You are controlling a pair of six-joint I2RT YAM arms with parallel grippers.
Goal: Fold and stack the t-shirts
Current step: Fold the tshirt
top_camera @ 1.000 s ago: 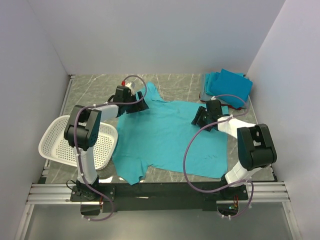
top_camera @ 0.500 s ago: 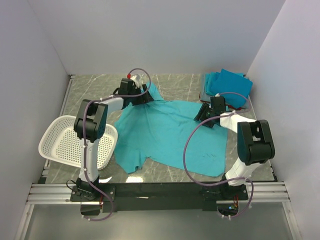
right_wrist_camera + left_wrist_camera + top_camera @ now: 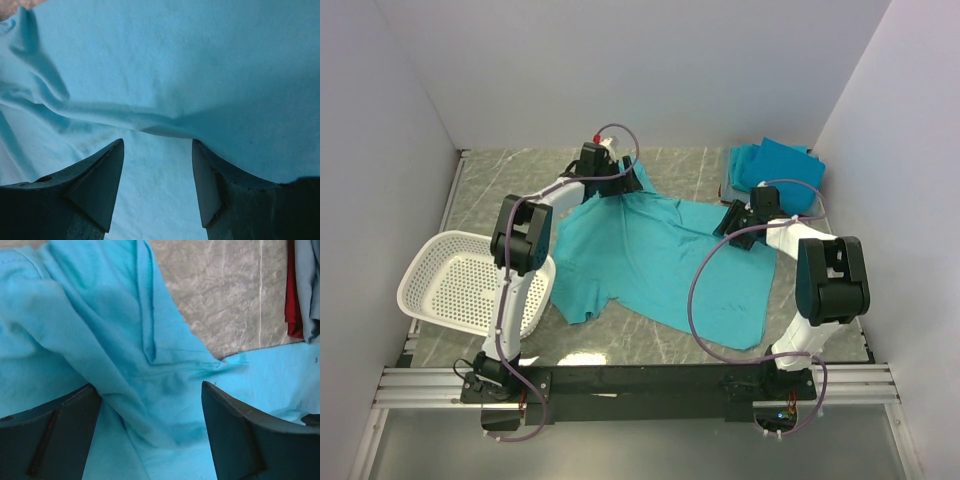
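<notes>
since the left gripper (image 3: 149,390) and right gripper (image 3: 157,145) both stand open over loose ridges along the far edge of the shirt (image 3: 650,265) lying spread on the table (image 3: 690,165), closing here could pinch doubled cloth or slip off, leaving a crooked fold.

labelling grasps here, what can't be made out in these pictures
- Top view: fingertips of the left gripper and right gripper, hidden by their own wrists over the teal t-shirt.
- Top view: how many shirts the folded stack holds, too small.
- Left wrist view: red shirt and grey shirt, cut off by the right edge.
</notes>
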